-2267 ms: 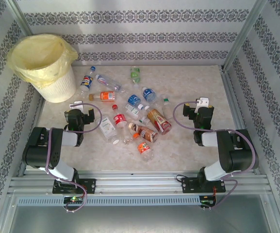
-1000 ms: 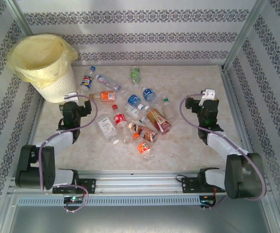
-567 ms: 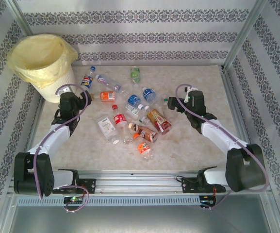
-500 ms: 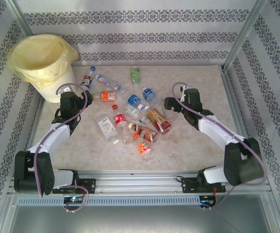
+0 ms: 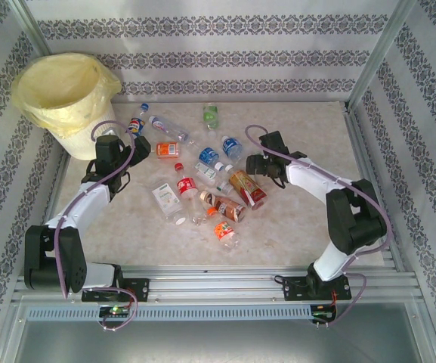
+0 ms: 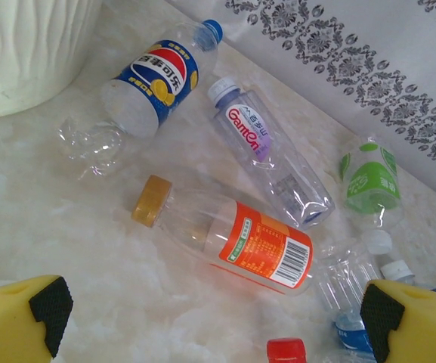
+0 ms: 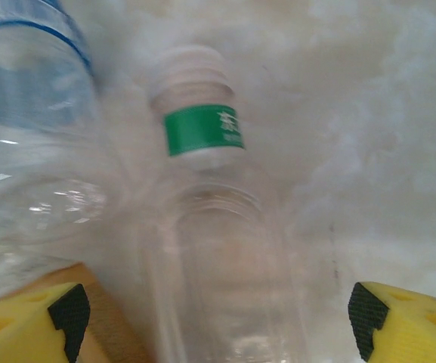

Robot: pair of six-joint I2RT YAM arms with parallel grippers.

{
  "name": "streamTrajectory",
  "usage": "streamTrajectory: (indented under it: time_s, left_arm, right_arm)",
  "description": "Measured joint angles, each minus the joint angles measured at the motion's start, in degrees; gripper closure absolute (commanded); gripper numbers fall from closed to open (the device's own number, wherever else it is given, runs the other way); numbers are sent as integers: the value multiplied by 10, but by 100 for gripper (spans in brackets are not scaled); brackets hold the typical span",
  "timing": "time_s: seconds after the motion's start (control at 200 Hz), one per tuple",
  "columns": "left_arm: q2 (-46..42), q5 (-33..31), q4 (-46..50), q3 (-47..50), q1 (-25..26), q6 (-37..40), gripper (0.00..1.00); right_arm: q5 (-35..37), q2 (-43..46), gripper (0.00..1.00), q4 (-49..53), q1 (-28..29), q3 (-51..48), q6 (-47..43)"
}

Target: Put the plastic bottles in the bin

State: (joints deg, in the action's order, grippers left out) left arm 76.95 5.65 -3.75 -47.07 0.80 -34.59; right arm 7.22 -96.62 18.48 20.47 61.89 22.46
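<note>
Bin (image 5: 35,100) stands at the table's (image 5: 301,219) 10 o'clock corner, yellow liner (image 5: 59,83) folded over its rim. Plastic bottles (image 5: 242,187) lie scattered mid-table. Your left gripper (image 6: 216,318) sits at the pile's 9 o'clock edge, jaws wide and empty; an orange-label bottle (image 6: 236,242) lies at its 3 o'clock. Your right gripper (image 7: 218,318), at the pile's 2 o'clock, has its jaws wide, straddling a clear bottle (image 7: 218,257) with a green neck band, pads off its sides.

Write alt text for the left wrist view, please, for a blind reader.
An orange-labelled bottle lies on the table ahead of the left gripper's open fingers. Beyond lie a blue-labelled bottle, a white-labelled bottle and a green-labelled bottle. Top left is the white bin.
</note>
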Motion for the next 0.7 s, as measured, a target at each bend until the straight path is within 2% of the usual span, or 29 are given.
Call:
streamTrajectory:
  time_s: [0.145,0.425,0.55,0.699]
  left_arm:
    - [9,10,0,-1,0,0,0]
    - [31,41,9,-19,9,0,0]
    - [46,49,21,-52,31,0,0]
    - [57,62,21,-84,62,-3,0]
  right_arm:
    - [9,-21,17,26,-7,3,1]
    - [3,-50,18,38,-16,9,-1]
    - [3,-56,28,38,-21,8,-2]
    - [14,-44,33,19,-31,-11,2]
